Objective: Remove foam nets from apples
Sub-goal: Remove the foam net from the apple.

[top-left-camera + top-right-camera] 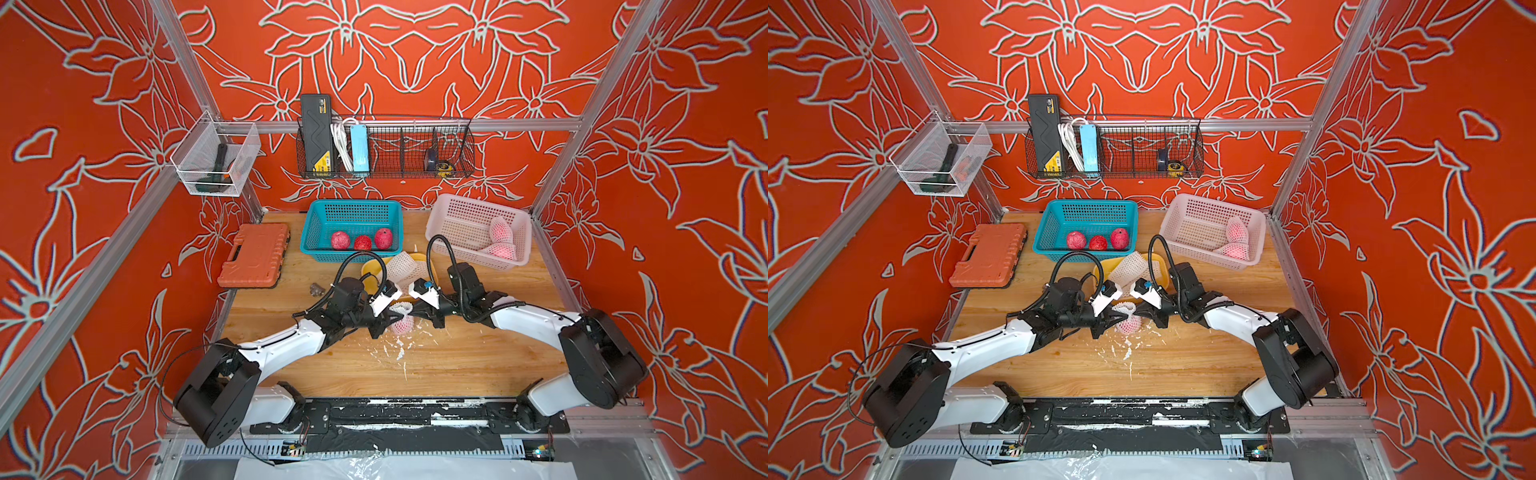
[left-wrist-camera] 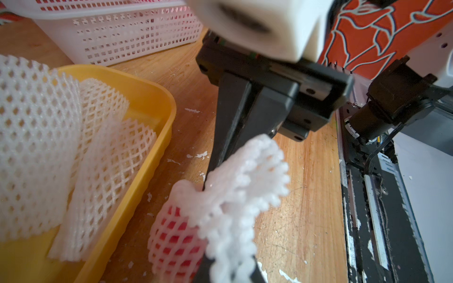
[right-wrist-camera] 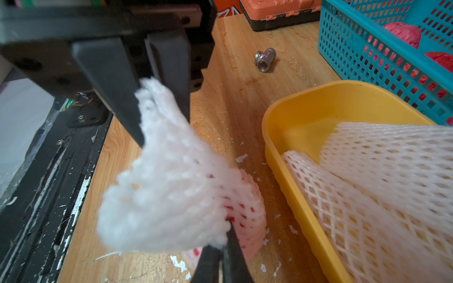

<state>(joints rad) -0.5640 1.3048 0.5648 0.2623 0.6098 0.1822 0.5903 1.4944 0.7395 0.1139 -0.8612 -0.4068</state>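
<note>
The white foam mesh net with diamond holes is partly on a round red-pink apple. They sit in the middle of the wooden desk, just in front of the yellow tray. The top of the net is pulled up and spread open. The apple shows pink through the lower mesh.

On the far left lies an orange plastic tool case. Near it is a small grey metal pipe piece. Farther back stands a blue plastic basket with three bare red apples inside.

The left pincer is closed tight on one side of the net's top. The right pincer is closed tight on the other side. The two pincers face each other over the apple. Little white foam crumbs lie on the desk in front of it.

Behind the pincers is the yellow plastic tray. Empty white foam nets lie in it.

On the far right is a pale pink plastic basket. Two more apples in nets lie at its right end.
</note>
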